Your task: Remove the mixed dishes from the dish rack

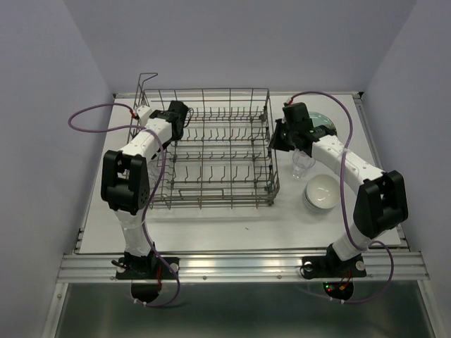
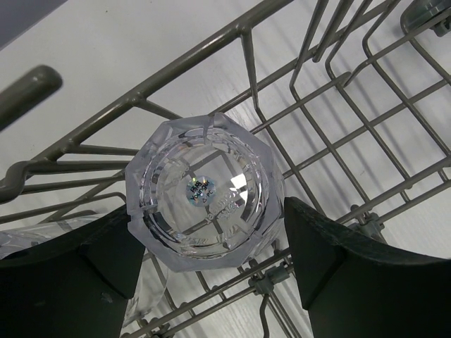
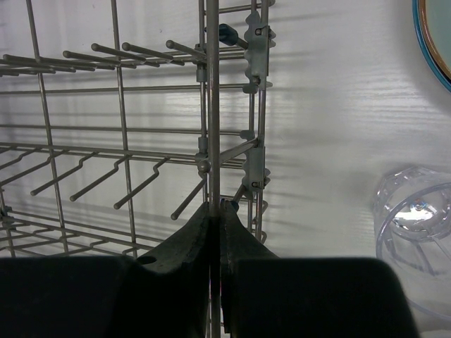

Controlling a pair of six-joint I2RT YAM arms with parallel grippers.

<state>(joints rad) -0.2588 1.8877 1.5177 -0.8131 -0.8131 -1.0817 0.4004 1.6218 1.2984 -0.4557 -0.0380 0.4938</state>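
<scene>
Left gripper [image 2: 208, 236], fingers apart, is straddling clear glass [image 2: 204, 193] at dish rack [image 3: 209, 105] far left; right gripper [image 3: 215, 211] is clamping rack's right-side wire.

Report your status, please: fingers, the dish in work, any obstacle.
Left fingers open around clear glass, contact unclear. Right fingers shut on dish rack side wire. Rack wires close beside glass.

Wires of the dish rack [image 2: 183, 65] crowd the glass [image 2: 204, 193].
</scene>
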